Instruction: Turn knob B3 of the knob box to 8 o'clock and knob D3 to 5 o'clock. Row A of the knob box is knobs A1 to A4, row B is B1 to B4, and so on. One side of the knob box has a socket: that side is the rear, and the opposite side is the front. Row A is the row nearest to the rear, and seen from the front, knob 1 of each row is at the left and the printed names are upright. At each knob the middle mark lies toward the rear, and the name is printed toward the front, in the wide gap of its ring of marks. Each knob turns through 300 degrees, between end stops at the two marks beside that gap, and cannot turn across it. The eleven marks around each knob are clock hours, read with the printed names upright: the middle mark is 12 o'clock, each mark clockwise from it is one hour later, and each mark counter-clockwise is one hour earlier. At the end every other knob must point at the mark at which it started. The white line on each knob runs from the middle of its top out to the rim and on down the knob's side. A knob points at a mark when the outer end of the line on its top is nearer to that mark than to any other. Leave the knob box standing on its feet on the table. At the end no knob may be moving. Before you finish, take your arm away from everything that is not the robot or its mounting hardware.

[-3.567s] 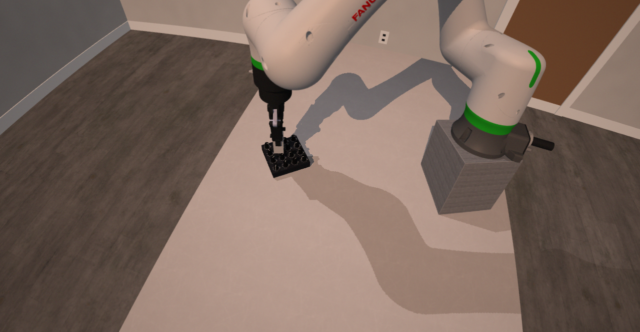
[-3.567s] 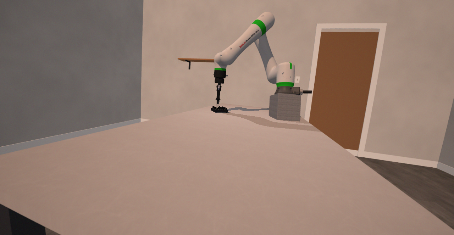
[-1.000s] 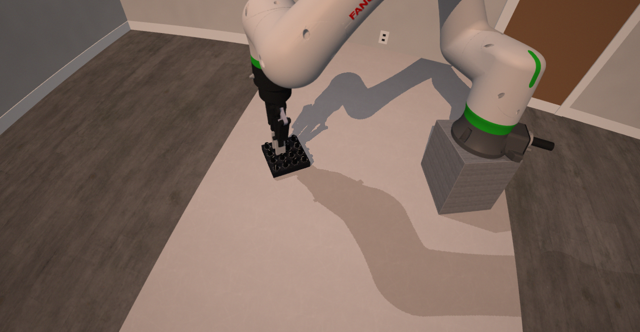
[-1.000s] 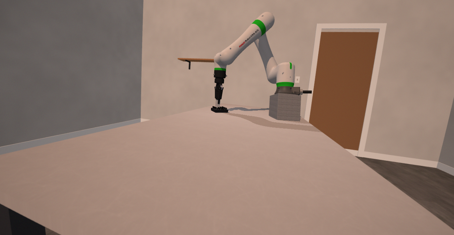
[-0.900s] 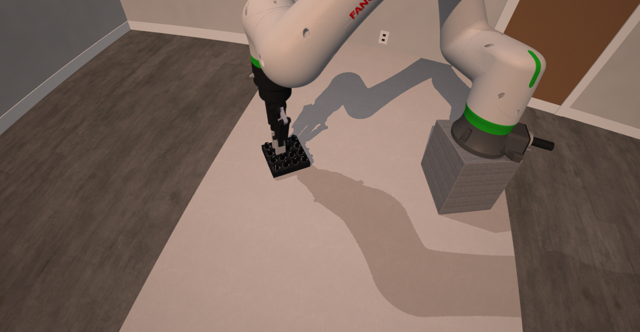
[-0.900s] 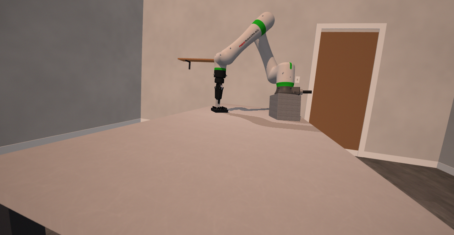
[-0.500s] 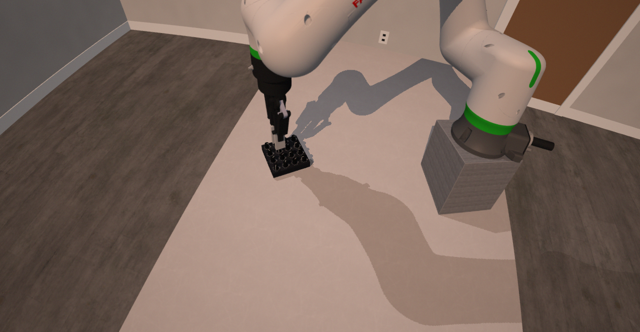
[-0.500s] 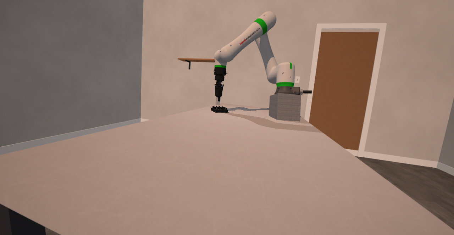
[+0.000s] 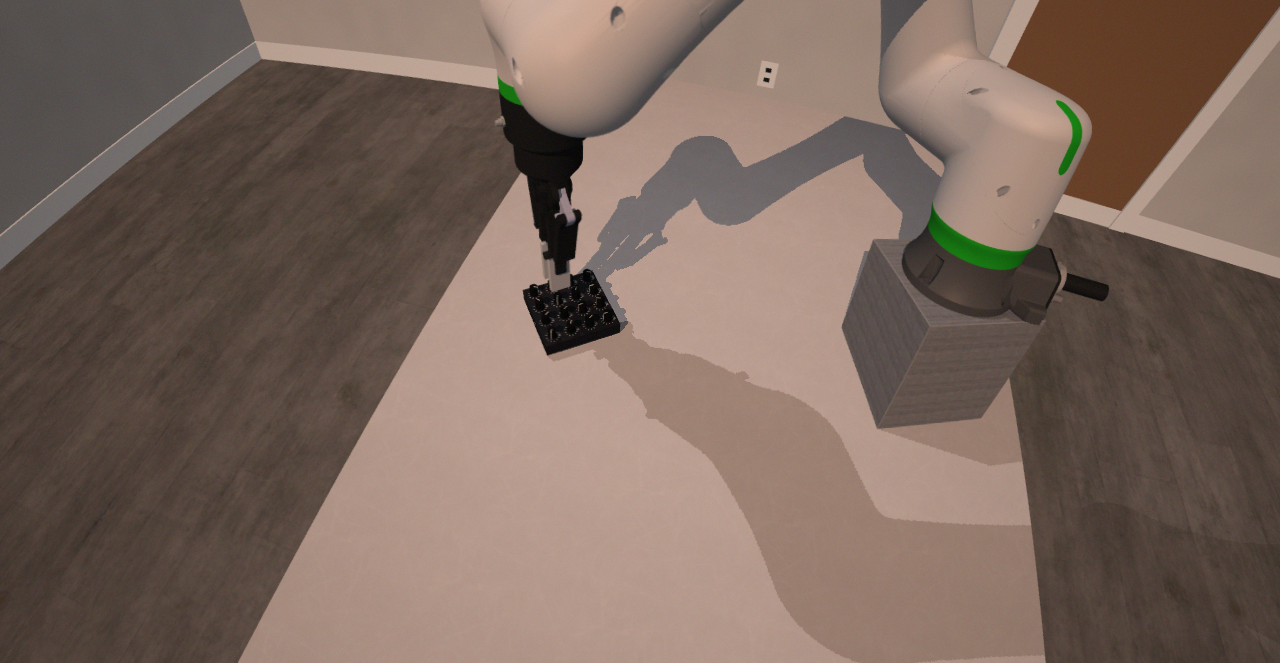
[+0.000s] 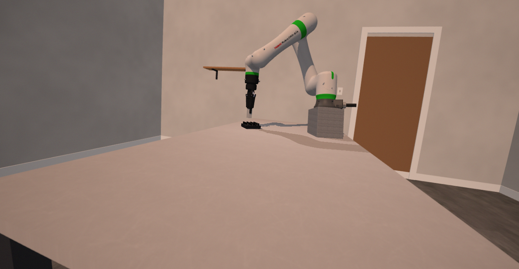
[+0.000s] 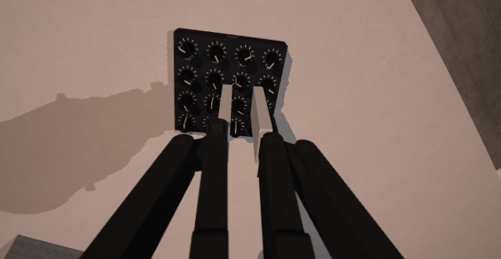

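The black knob box (image 9: 583,341) (image 10: 251,126) (image 11: 203,37) stands flat on the table, its socket side at the top of the wrist view. My gripper (image 9: 554,282) (image 10: 249,117) (image 11: 241,100) points down just above the box. Its two pale fingertips are a small gap apart with nothing held between them. Knob B3 (image 11: 243,80) shows just beyond and between the tips in the wrist view; its white line lies toward the left, its exact hour hard to read. Knob D3 (image 11: 236,129) shows between the fingers, its line looking upright. The fingers hide parts of rows C and D.
Other knobs stand closely around B3 and D3. The table (image 9: 465,480) (image 10: 217,194) carries the arm's grey pedestal (image 9: 930,372) (image 10: 328,122) to the right of the box. The arm's shadow falls beside the box. A wall shelf (image 10: 224,68) is behind the arm.
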`<control>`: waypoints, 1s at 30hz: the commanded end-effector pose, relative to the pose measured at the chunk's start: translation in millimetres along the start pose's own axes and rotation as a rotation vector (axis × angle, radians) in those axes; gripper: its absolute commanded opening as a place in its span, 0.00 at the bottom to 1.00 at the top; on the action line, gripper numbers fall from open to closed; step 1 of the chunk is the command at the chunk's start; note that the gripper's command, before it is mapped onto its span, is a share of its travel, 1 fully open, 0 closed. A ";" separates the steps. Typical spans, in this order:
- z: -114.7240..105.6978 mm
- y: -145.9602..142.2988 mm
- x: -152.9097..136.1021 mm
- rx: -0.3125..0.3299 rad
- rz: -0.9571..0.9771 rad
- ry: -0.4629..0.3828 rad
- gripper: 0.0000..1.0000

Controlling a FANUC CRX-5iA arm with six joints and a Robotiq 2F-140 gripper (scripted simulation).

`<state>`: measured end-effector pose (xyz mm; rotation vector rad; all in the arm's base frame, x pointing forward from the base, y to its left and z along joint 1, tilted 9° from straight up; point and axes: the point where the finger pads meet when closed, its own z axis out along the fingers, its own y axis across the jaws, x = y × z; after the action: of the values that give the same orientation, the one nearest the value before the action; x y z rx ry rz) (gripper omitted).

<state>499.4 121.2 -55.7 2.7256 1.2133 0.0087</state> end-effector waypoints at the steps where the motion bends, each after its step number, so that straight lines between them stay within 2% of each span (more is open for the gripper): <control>1: -0.2 0.1 0.2 0.000 0.000 0.000 0.12; 12: -0.5 0.1 0.2 0.000 0.039 0.000 0.12; 26: -3.4 0.2 0.2 0.000 0.467 0.000 0.12; 28: -3.4 0.2 0.2 0.000 0.467 0.000 0.12; 30: -4.2 0.2 0.2 0.000 0.575 0.000 0.12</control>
<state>499.3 121.5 -52.6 2.9417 0.5879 0.0528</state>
